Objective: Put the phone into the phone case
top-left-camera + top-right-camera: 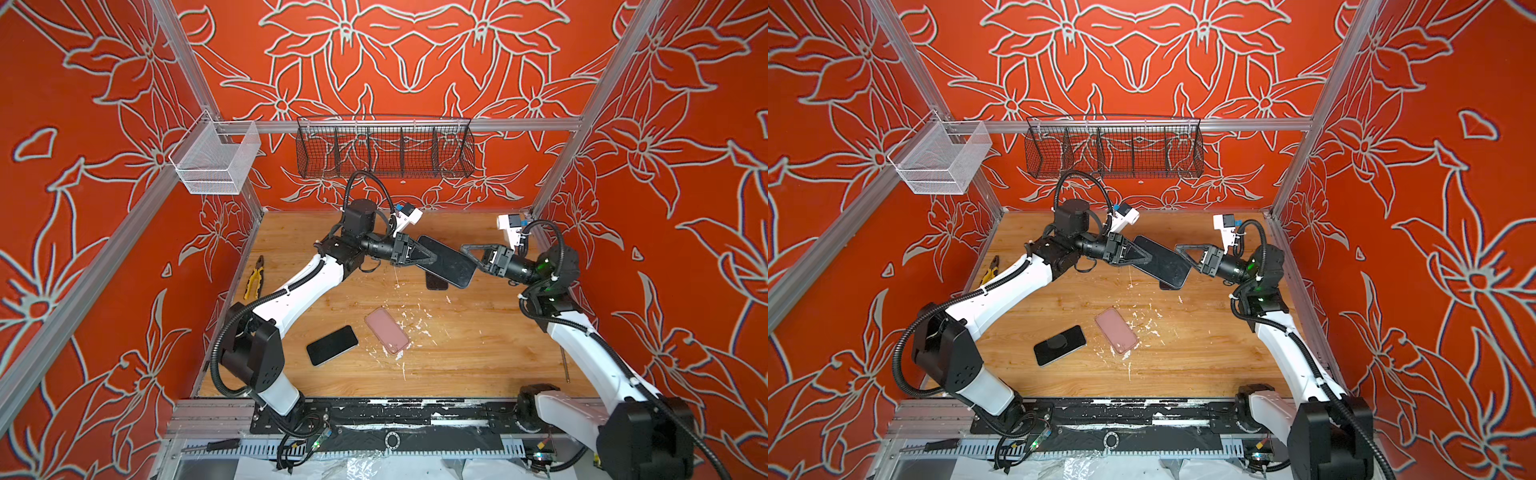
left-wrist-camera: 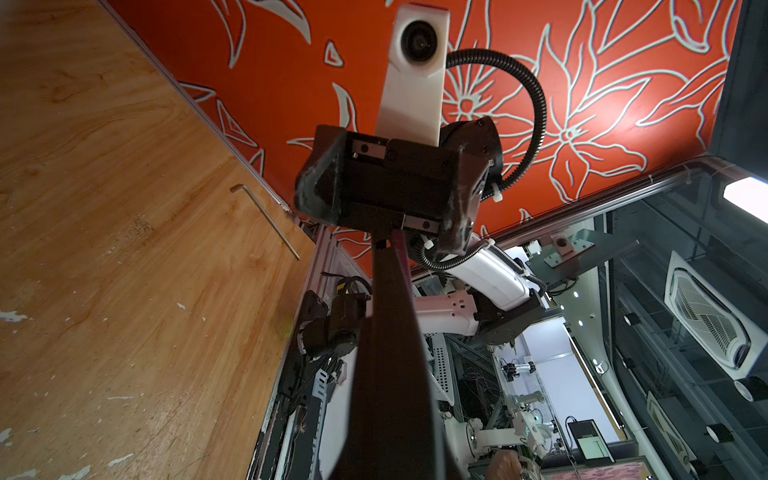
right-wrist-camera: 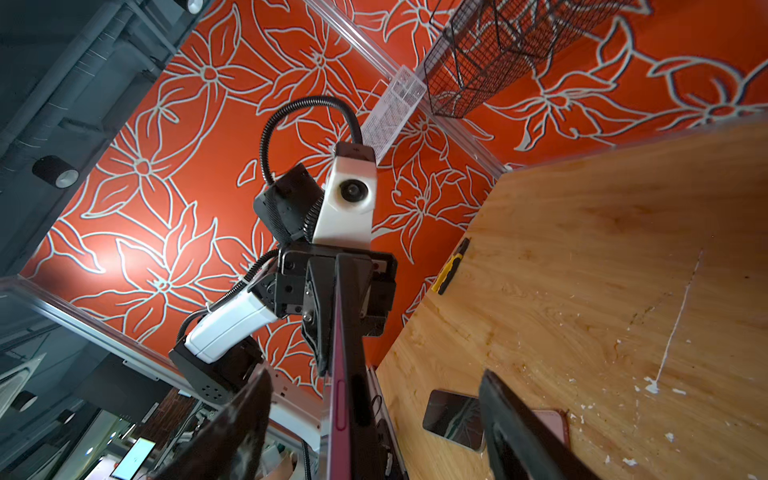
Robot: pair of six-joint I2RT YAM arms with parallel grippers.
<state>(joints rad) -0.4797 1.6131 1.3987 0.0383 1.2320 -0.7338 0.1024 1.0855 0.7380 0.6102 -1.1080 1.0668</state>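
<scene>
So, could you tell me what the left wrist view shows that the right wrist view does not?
Only the left wrist view shows the hex key lying on the table and the right gripper head-on, open. Only the right wrist view shows the yellow-handled pliers, the black wire basket, the pink case, a second phone lying flat near it, and the left gripper from the front, shut on the dark phone. Both show that dark phone edge-on, the wooden table and the red floral wall.
</scene>
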